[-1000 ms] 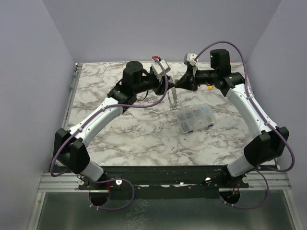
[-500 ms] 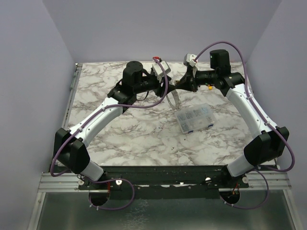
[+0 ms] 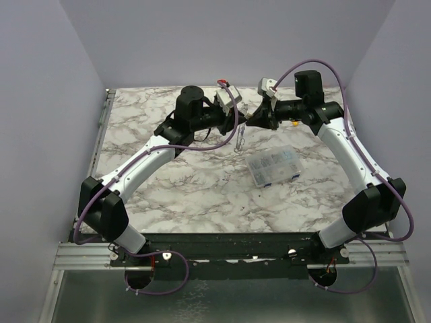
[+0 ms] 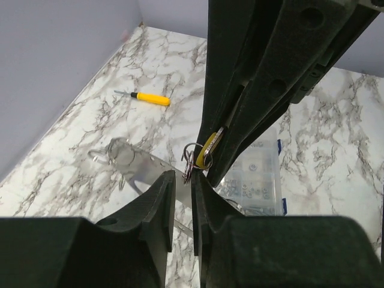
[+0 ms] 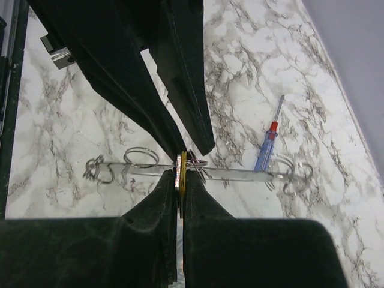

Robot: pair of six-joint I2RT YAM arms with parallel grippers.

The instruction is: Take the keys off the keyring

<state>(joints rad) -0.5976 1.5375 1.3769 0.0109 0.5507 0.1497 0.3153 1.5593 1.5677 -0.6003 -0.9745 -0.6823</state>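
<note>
Right wrist: right pincer point(image 5: 181, 180) pinches keys point(image 5: 180, 165); keyring point(image 5: 228, 172) seemingly inside left pincer point(image 5: 193, 150).

Surface: white, grey-veined marble counter point(image 3: 175, 188). On it, a clear plastic compartment box point(image 3: 273, 165), flat, on the near side of the right pincer point(image 3: 250, 121), toward the right arm. A small yellow-handled screwdriver point(image 4: 150, 98) lies beyond that pincer. A slim blue-and-red screwdriver point(image 5: 267, 144) lies farther back, toward the wall. Below the left pincer point(image 4: 183, 180), a flat grey metal strip with wire loops point(image 5: 240, 173); lifted.
</note>
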